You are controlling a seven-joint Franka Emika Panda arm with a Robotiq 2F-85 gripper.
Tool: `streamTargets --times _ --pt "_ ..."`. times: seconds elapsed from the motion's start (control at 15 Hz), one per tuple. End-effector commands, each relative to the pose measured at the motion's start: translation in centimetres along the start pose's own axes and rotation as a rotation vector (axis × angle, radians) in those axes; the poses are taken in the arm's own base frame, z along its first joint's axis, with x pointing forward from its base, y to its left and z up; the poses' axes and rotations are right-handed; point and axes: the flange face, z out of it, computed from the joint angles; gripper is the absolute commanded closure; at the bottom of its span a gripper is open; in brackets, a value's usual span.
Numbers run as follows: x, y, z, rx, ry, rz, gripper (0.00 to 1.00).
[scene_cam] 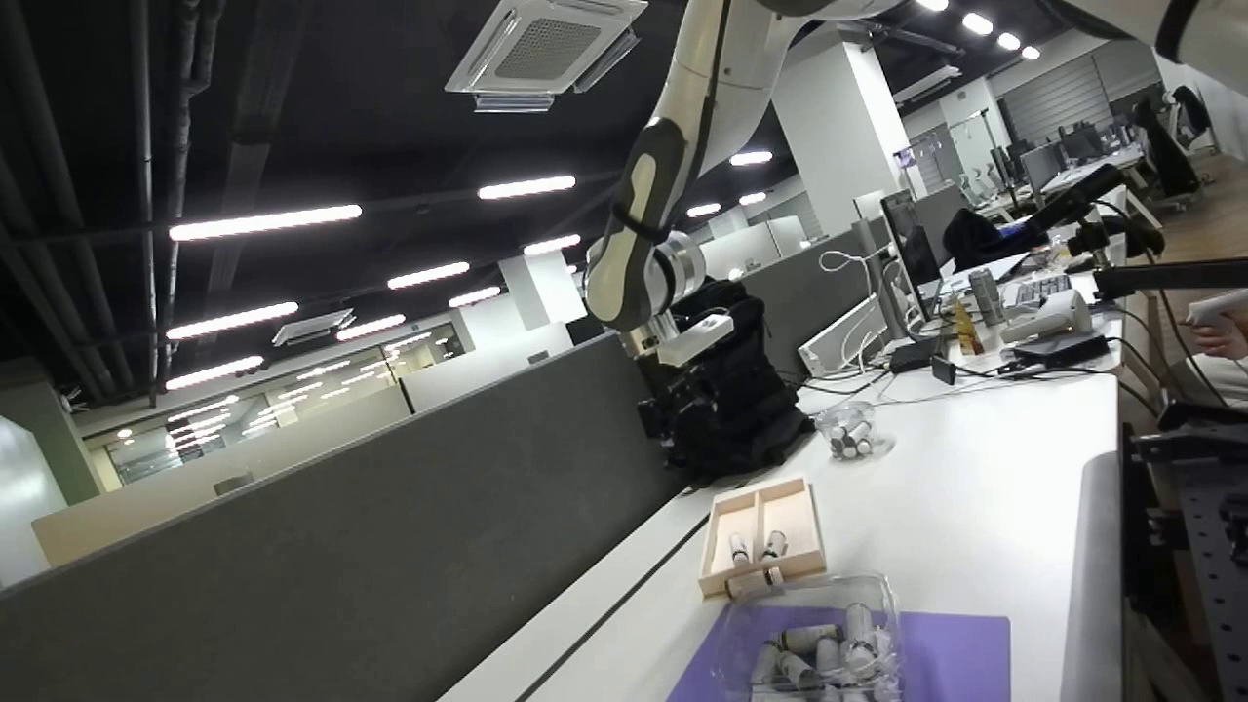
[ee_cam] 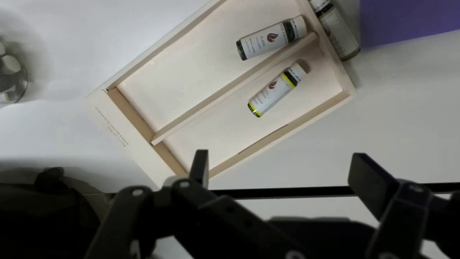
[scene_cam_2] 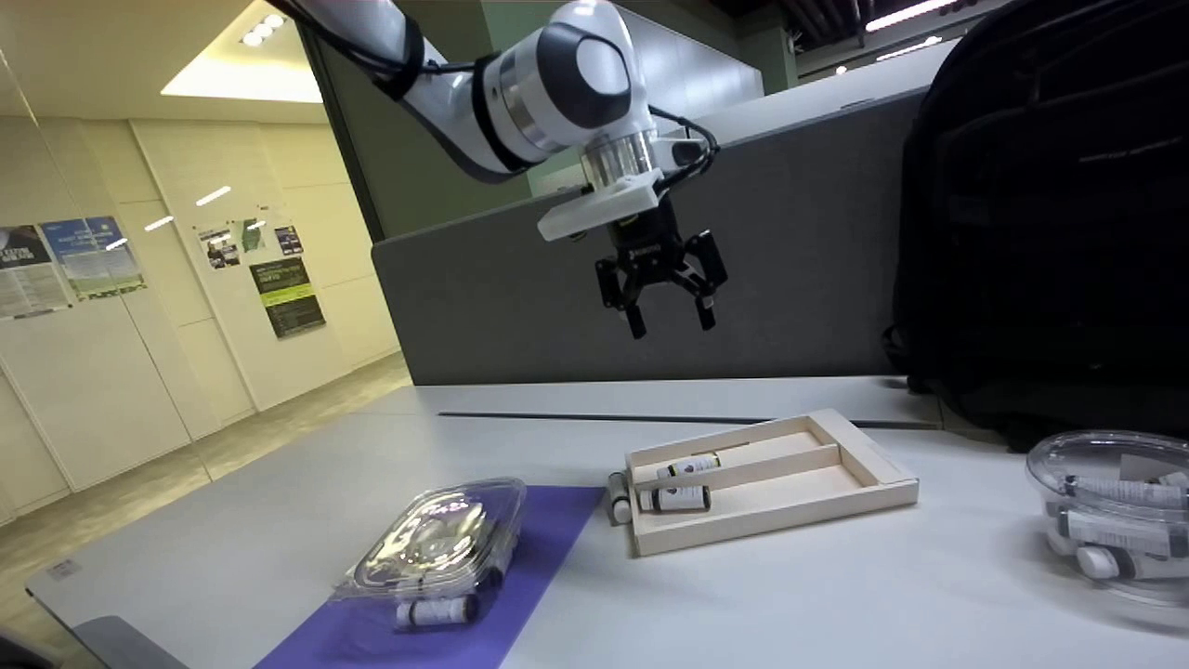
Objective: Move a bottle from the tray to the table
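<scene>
The tool (scene_cam_2: 672, 321) hangs empty, its jaws wide apart, upper middle of an exterior view. The bottles (scene_cam: 809, 639) lie jumbled in the clear tray (scene_cam: 814, 597) at the bottom of an exterior view, so close-packed neighbours could block a grasp, and lookalikes (ee_cam: 273, 91) in the wooden box (ee_cam: 129, 136) invite a mix-up. Being round, one might roll once laid on the white surface (scene_cam_2: 743, 595).

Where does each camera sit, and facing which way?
An exterior view: near the clear tray, looking along the table; arm above, person's hand far right.
An exterior view: across the table from the partition, facing it; arm, open gripper.
Wrist view: wrist-mounted, facing down at the wooden box; fingers at bottom.
Both exterior views share tray, box, backpack.
</scene>
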Motion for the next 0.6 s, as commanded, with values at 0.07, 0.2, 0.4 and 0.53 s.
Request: streamTargets --times 0.07,0.2,0.4,0.53 --pt "2.1 1.2 4.0 -0.019 -0.080 0.058 0.00" --pt "1.0 1.2 4.2 -0.013 -0.077 0.024 0.00" --pt "1.0 1.2 5.3 -0.014 -0.088 0.019 0.00" --pt "1.1 1.1 5.0 -0.014 -0.084 0.018 0.00"
